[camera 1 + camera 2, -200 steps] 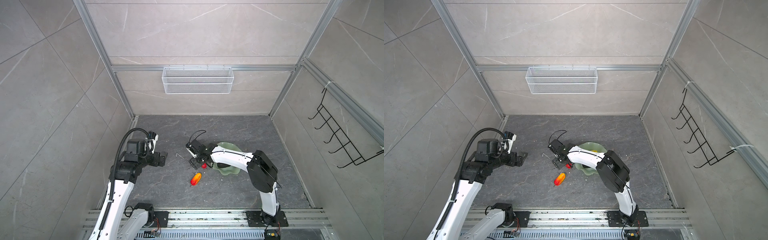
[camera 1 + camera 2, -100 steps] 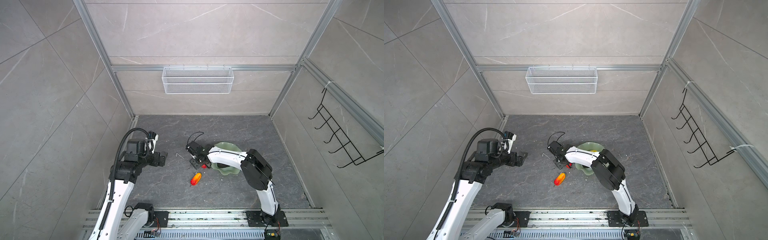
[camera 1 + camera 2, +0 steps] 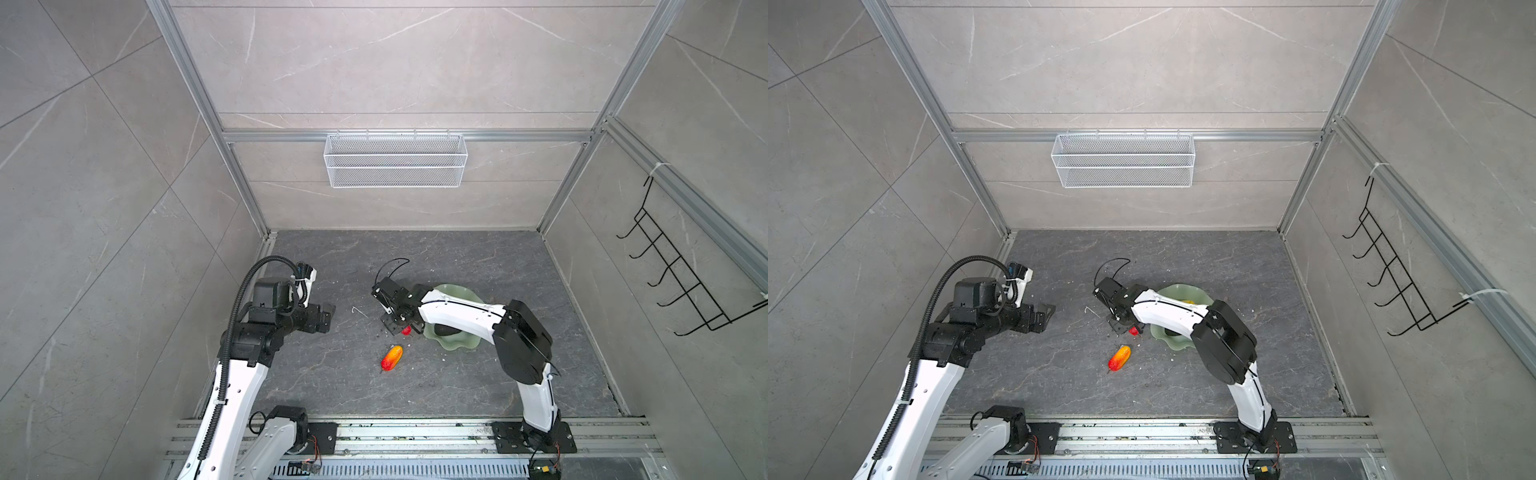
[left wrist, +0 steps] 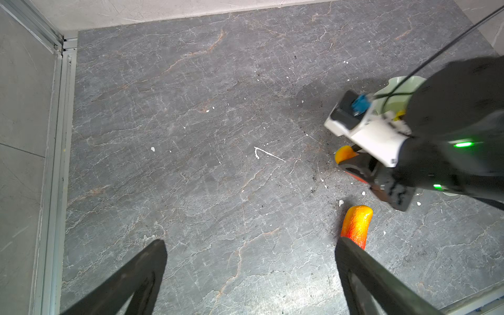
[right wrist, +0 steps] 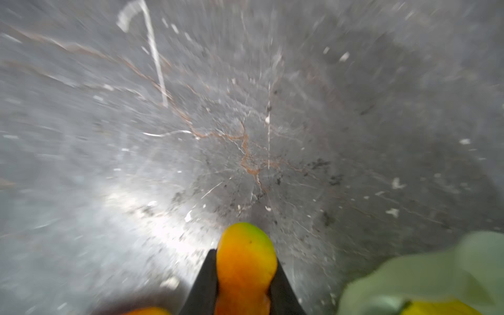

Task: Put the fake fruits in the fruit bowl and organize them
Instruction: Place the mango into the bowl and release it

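Right wrist view: right gripper [image 5: 244, 260] fingers [image 5: 203, 283] pinched on orange fruit [image 5: 245, 245], its tip poking past fingertips, just beside mint bowl [image 5: 425, 272]; contact with floor [image 5: 245, 109] cannot be told. Yellow fruit [image 5: 439, 308] sits in bowl. In both top views, dark avocado [image 3: 444, 330] also in bowl, partly under right arm. Loose fruit [image 3: 392, 358], red-orange, lies on grey floor near bowl, not touching it. Left wrist view: left gripper [image 4: 249, 242] hangs above floor, fingers [image 4: 136, 275] spread wide, gripping nothing, well apart from loose fruit.
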